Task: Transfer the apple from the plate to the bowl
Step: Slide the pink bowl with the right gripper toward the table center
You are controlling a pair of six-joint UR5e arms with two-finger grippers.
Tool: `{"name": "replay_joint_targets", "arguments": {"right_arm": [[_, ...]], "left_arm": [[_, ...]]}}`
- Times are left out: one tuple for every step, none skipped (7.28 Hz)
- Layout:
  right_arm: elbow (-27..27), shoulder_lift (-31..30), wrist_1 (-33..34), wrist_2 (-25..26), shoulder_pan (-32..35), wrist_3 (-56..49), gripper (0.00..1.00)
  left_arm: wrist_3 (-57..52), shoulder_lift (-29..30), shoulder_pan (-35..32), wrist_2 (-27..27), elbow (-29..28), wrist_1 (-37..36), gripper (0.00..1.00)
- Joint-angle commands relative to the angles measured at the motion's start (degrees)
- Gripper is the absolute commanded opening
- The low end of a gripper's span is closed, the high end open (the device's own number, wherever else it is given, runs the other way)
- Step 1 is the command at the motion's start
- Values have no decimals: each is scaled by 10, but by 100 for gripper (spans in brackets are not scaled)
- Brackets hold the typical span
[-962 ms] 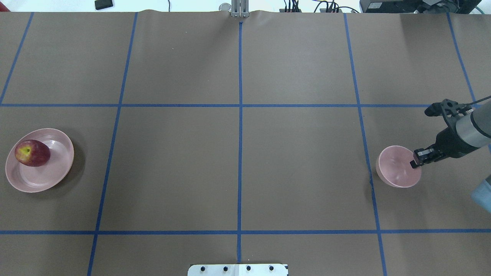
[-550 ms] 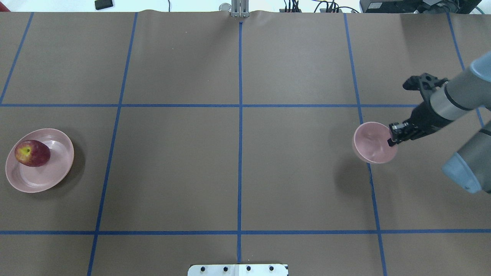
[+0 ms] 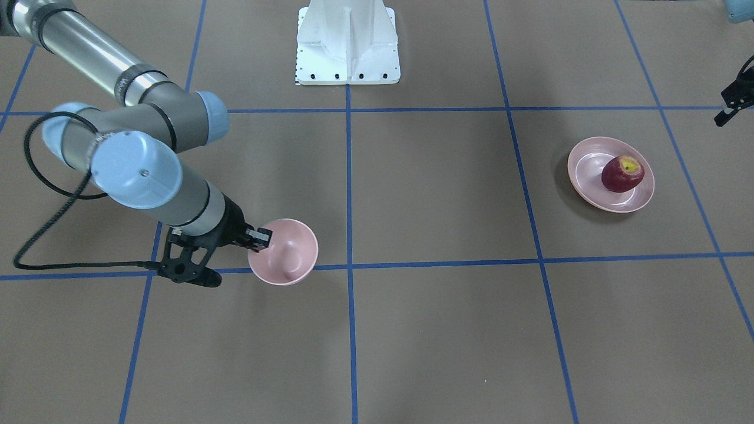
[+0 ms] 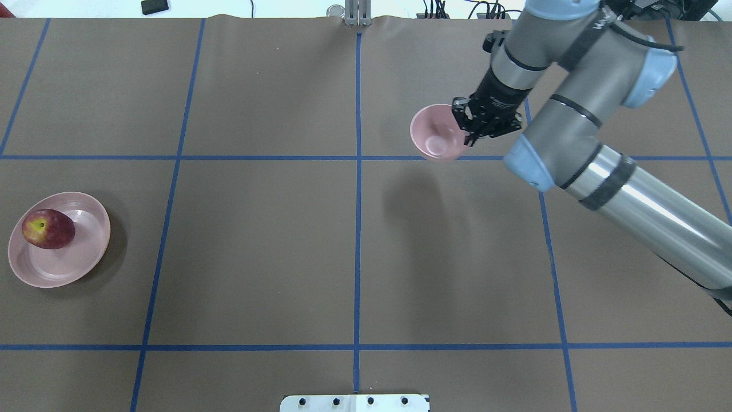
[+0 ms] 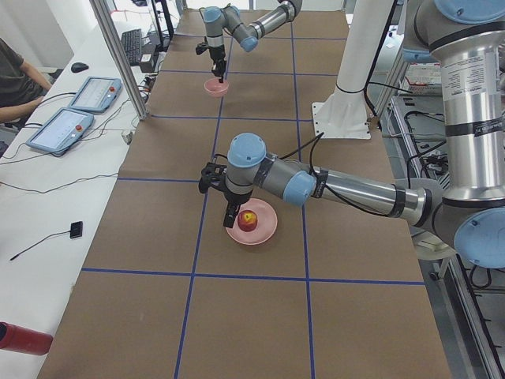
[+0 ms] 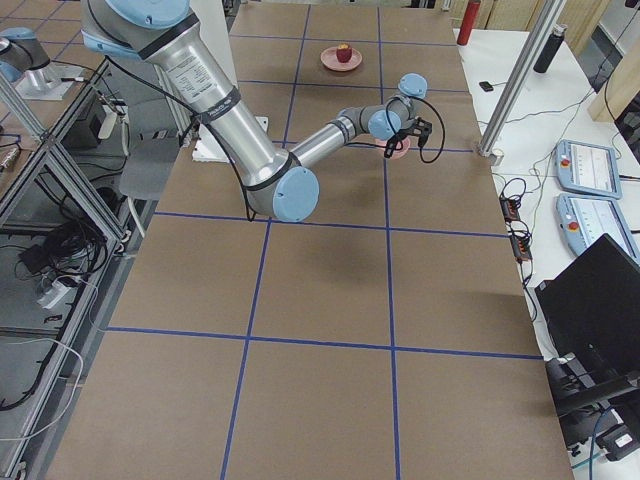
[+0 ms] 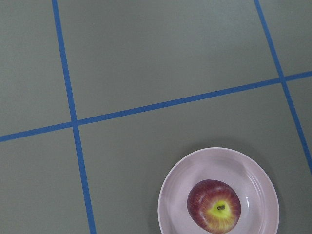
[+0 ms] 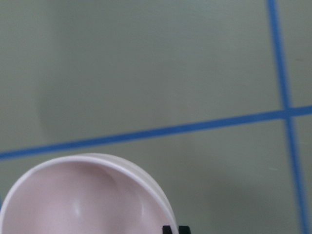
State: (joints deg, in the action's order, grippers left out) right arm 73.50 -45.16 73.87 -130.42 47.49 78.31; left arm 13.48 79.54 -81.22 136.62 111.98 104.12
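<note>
The dark red apple (image 4: 48, 228) with its yellow stem patch lies on the wide pink plate (image 4: 68, 269) at the table's left edge. My right gripper (image 4: 464, 131) is shut on the rim of the small pink bowl (image 4: 433, 134) and holds it in the air over the far middle-right of the table, mouth up and slightly tilted. The front view shows the bowl (image 3: 285, 253) empty. The left wrist view looks down on the apple (image 7: 214, 205) and plate (image 7: 178, 195). Only a part of my left gripper (image 3: 733, 105) shows at the front view's edge, clear of the plate; I cannot tell its state.
Blue tape lines split the brown table into squares. The white robot base (image 3: 347, 44) stands at the near middle edge. A black cable (image 3: 35, 176) loops off my right arm. The bowl's shadow (image 4: 417, 200) falls on the bare table.
My right arm has lifted the bowl off the table at the right and carried it left and away from me, toward the far middle. The apple and plate have not moved.
</note>
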Motion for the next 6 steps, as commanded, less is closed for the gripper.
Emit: {"name": "replay_joint_targets", "arguments": {"right_arm": [[-64,57,-69,37,-48,120,0],[-64,61,-70,38,-56,129,0],[-62,57,-69,38,-59,144,0],[-61,51,-70,39,-60,140,0],[-61,46,-69,39,-60,136,0],[-60,45,-69,44,-60,135,0]], "left_arm": [[8,0,4,1,-1,0,98],[8,0,5,0,-2,0,98],[15,-1,13,0,-2,0,98],[37,0,29,0,-1,1,98],[64,0,46,0,-1,1,98],[96,0,70,-2,0,1,98]]}}
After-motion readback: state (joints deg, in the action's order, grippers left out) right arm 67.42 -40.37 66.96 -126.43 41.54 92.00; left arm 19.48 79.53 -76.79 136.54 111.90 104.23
